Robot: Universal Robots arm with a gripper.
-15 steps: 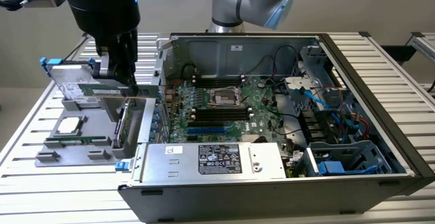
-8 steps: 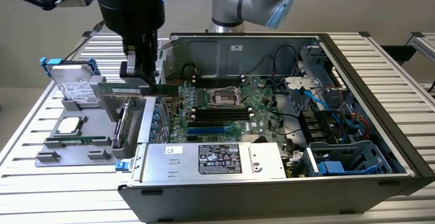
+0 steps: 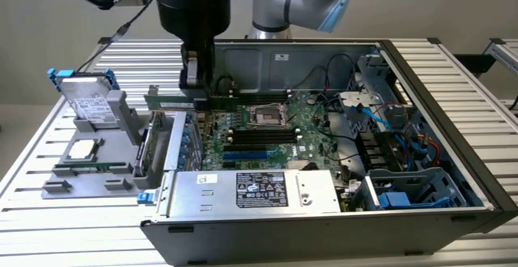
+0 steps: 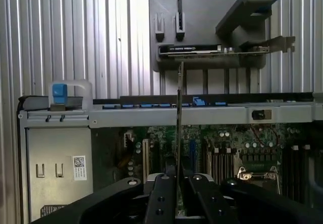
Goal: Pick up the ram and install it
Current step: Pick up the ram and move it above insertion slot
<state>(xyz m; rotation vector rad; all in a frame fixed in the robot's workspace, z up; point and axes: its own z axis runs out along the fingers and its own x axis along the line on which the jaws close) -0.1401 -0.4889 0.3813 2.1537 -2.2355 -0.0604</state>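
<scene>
Here, the gripper (image 3: 194,94) is clamped on the ram (image 3: 242,104), pinching the green stick level and on edge; the stick hangs above the open case (image 3: 324,236), its outer end reaching over the wall on the exterior view's left; seen from the wrist, it runs as a thin line from between the fingers (image 4: 161,199); a grey fixture (image 3: 81,185) sits outside that wall.

Wrist view | we log the gripper (image 4: 177,182) pinching the ram (image 4: 179,108) between its black fingers (image 4: 162,188); stick seen edge-on, reaching straight out from them | behind it: motherboard (image 4: 227,143), case rail (image 4: 212,115), grey fixture (image 4: 202,22) on ribbed table (image 4: 75,32) | power supply (image 4: 55,168) with blue tab (image 4: 59,92) beside the motherboard
</scene>
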